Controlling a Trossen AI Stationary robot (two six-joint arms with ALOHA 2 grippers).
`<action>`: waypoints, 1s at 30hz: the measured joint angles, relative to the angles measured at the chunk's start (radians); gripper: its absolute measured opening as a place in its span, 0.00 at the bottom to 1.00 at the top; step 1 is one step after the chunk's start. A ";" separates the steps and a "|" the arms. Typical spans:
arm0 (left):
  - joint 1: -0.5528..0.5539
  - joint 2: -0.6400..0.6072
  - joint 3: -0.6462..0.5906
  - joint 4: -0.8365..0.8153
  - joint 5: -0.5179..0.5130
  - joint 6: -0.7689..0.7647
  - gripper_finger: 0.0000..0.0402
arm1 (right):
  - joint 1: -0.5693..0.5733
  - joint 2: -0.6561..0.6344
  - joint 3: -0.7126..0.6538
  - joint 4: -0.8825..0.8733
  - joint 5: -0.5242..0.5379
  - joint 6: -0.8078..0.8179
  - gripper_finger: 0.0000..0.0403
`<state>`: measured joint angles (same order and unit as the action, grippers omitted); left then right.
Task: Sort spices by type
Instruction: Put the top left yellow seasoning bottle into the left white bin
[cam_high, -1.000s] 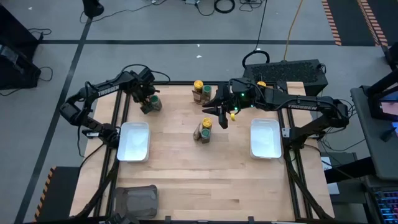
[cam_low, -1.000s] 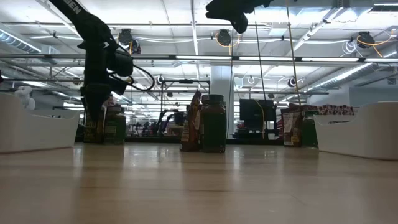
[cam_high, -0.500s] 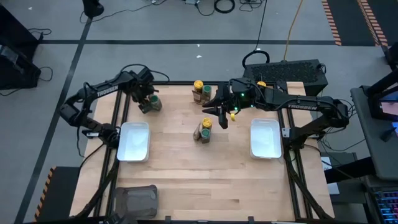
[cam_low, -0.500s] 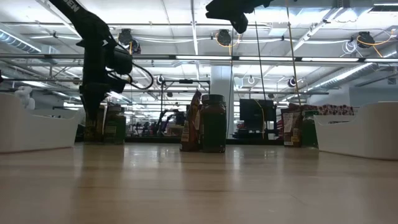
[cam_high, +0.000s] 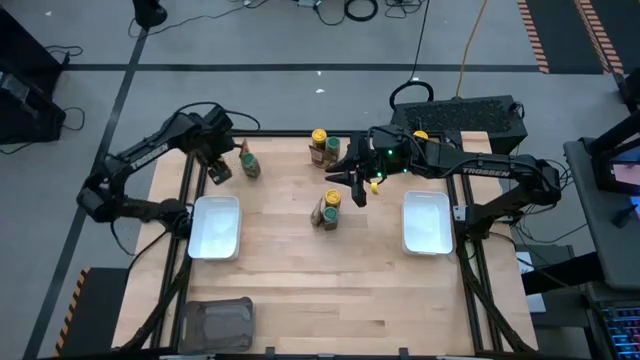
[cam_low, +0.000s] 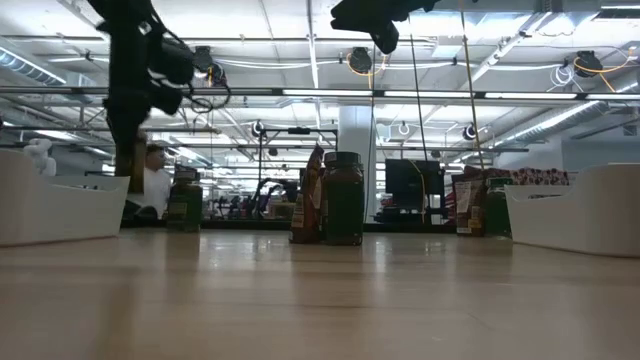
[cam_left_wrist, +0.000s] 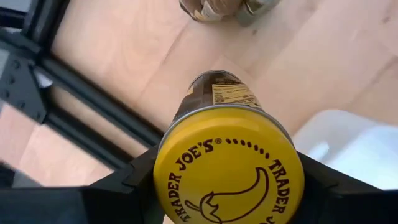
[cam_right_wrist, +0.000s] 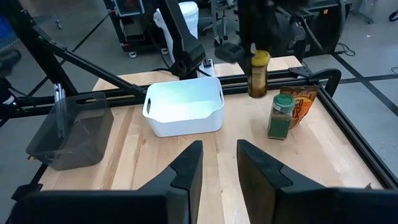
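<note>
We're pinching a yellow-lidded jar (cam_left_wrist: 227, 165) in our left gripper (cam_high: 214, 157), holding it in the air near the table's far left corner, just beside the green-lidded jar (cam_right_wrist: 281, 116) and orange packet (cam_right_wrist: 303, 104). Our right gripper (cam_high: 357, 188) is hovering mid-table, fingers parted and empty. We're judging this the carry step: next we're needing to swing over the left white tray (cam_high: 215, 228) and lower.

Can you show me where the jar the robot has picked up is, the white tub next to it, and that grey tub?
Yellow-lidded jar (cam_left_wrist: 229, 165): left wrist view, on its lid.
White tub (cam_right_wrist: 184, 109): right wrist view, on its inside floor.
Grey tub (cam_high: 217, 323): high view, on its middle.
</note>
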<state>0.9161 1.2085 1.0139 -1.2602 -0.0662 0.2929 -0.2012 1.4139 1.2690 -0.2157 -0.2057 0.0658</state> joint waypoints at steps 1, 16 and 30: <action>0.000 -0.019 0.008 -0.021 0.005 -0.009 0.58 | 0.000 0.000 0.000 0.000 0.000 -0.002 0.20; -0.069 -0.286 0.083 -0.285 0.283 -0.201 0.58 | 0.000 0.000 0.000 0.010 0.001 -0.079 0.20; -0.323 -0.297 0.044 -0.301 0.298 -0.254 0.58 | -0.005 0.000 0.000 0.009 0.001 -0.104 0.20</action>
<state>0.5935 0.9118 1.0575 -1.5610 0.2319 0.0391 -0.2058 1.4139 1.2690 -0.2066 -0.2050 -0.0383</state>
